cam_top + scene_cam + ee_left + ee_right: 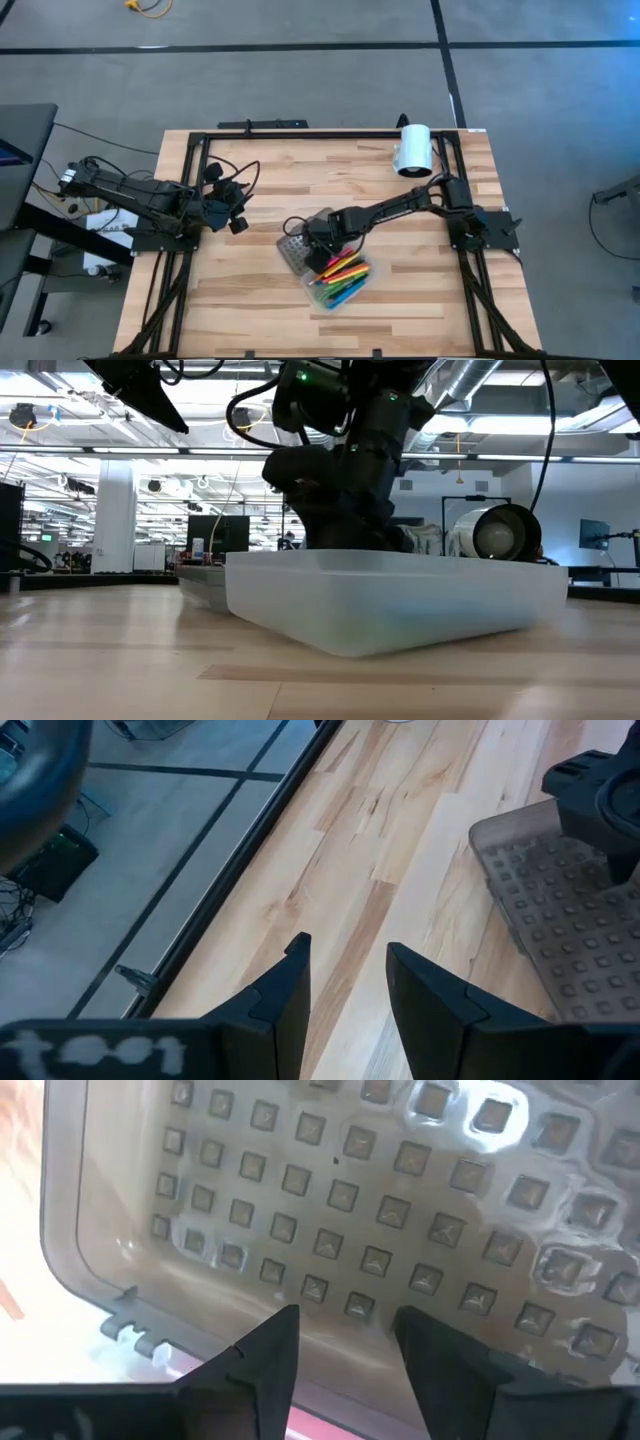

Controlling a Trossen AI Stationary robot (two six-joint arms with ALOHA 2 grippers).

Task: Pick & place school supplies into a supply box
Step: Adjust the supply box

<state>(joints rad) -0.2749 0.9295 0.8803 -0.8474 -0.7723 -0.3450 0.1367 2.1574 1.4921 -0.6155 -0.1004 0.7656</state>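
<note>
Clear supply box point(340, 283), coloured pens point(343, 270) inside, grey dotted lid point(340, 1210)

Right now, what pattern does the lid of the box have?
The lid is greyish, translucent, with rows of small raised squares; right wrist view.

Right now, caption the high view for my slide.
Right gripper hovers over the open box's grey lid; pens fill the box; left gripper waits.

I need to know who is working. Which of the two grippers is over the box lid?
The right gripper: it hangs over the grey dotted lid beside the box of pens. The left gripper waits at the table's left, apart from both.
</note>
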